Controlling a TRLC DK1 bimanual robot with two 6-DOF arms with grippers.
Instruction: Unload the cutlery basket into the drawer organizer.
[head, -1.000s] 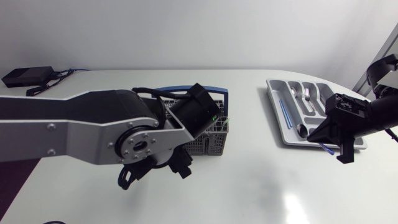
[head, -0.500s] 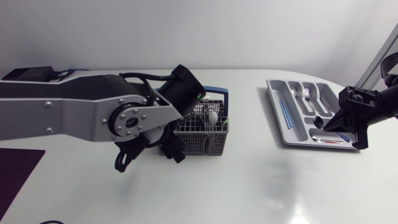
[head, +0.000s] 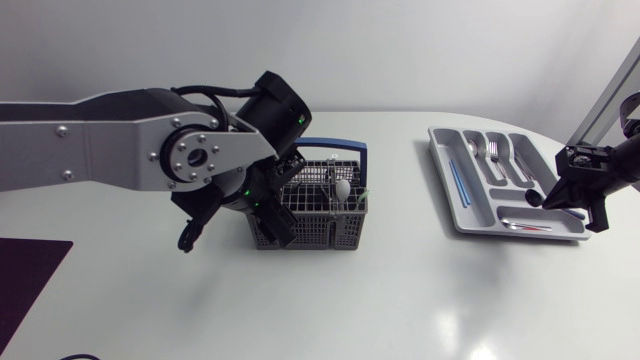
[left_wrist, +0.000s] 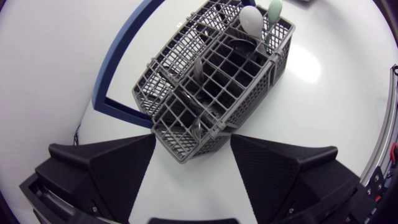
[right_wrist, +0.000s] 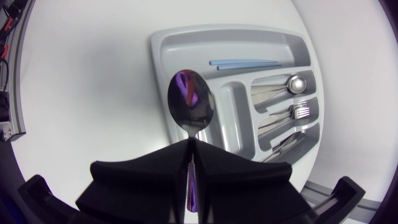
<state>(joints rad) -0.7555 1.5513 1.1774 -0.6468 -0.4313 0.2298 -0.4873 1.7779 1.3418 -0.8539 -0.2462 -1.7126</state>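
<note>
— Where's the basket (head: 318, 208)?
— Mid-table. The tray (head: 452, 190) lies at its 3 o'clock, well apart.
— Anything left in it?
— A white spoon (head: 342, 187) stands near its 2 o'clock corner.
— The left gripper (left_wrist: 193, 144)?
— Spread wide, gripping nothing, over the basket's 8 o'clock corner.
— And the right gripper (right_wrist: 189, 149)?
— Pinching a steel spoon (right_wrist: 191, 101) by the handle, bowl sticking out ahead, at the tray's 4 o'clock edge.
</note>
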